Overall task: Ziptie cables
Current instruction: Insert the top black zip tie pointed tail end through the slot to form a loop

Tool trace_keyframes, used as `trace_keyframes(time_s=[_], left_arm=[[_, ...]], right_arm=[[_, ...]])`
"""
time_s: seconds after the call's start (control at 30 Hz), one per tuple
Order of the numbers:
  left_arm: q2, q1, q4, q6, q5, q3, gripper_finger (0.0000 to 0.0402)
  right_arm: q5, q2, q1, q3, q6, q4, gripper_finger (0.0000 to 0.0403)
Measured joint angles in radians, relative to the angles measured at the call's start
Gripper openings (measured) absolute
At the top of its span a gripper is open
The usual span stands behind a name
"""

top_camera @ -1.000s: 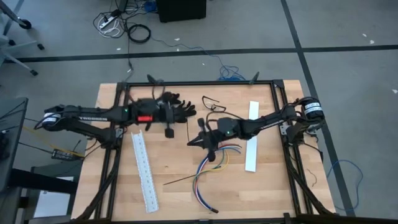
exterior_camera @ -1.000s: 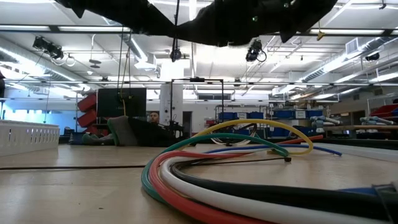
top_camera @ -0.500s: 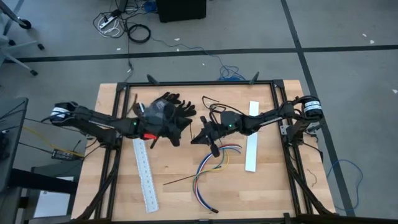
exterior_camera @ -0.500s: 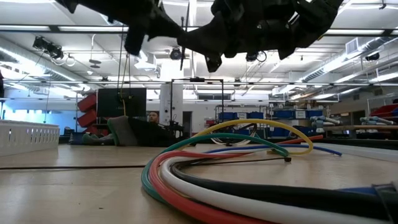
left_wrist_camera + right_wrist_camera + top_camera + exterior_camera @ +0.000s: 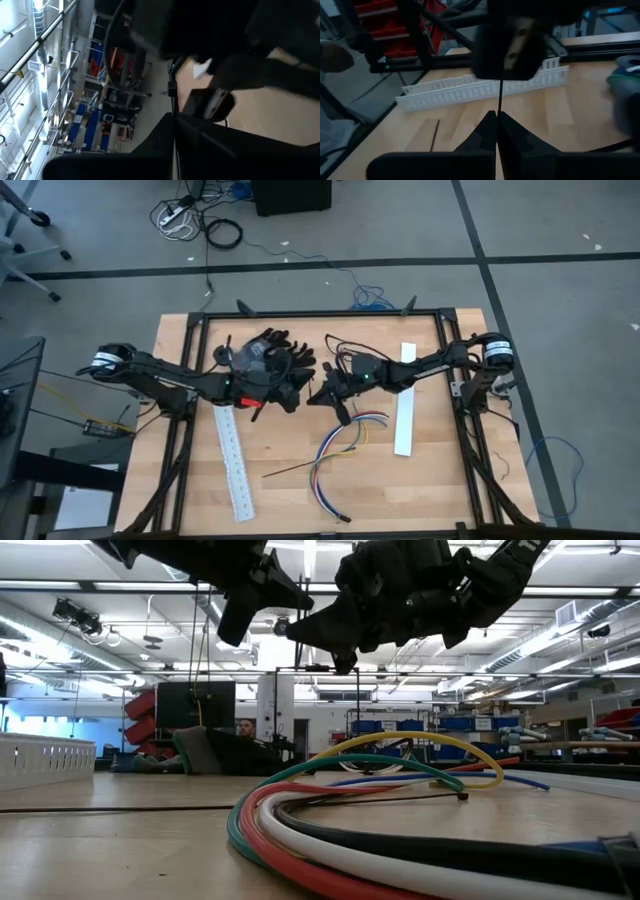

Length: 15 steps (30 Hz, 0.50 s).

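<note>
We see the cables [image 5: 340, 448] lying loose on the wooden table [image 5: 440, 480], a fan of yellow, blue, green, red, white and black wires curving away from one gathered end, with a thin dark strand running off to one side. In the low view they [image 5: 400, 780] loop across the tabletop, untouched by either arm.

The loose ends of the wires lie just below the right gripper [image 5: 322, 394], whose fingers are pressed together with a thin black strand [image 5: 498, 107] pinched between them; what that strand is we cannot tell. In the right wrist view its fingers [image 5: 487, 131] meet in a closed point above the wood.

The left gripper [image 5: 296, 387] faces the right one, tips nearly meeting, above the table and clear of the wires. Its fingers are closed as well; the same thin strand [image 5: 174, 150] runs along them.

One white slotted strip [image 5: 232, 455] lies on the table beneath the left arm, and a plain flat one lies beyond the right gripper.
</note>
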Motion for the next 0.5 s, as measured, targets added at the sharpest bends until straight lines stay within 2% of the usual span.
trace_keyframes(time_s=[0.5], left_arm=[[0.0,0.0,-0.011,-0.003,-0.016,0.0,0.0]], right_arm=[[-0.017,0.0,-0.047,0.0,-0.025,-0.023,0.0]])
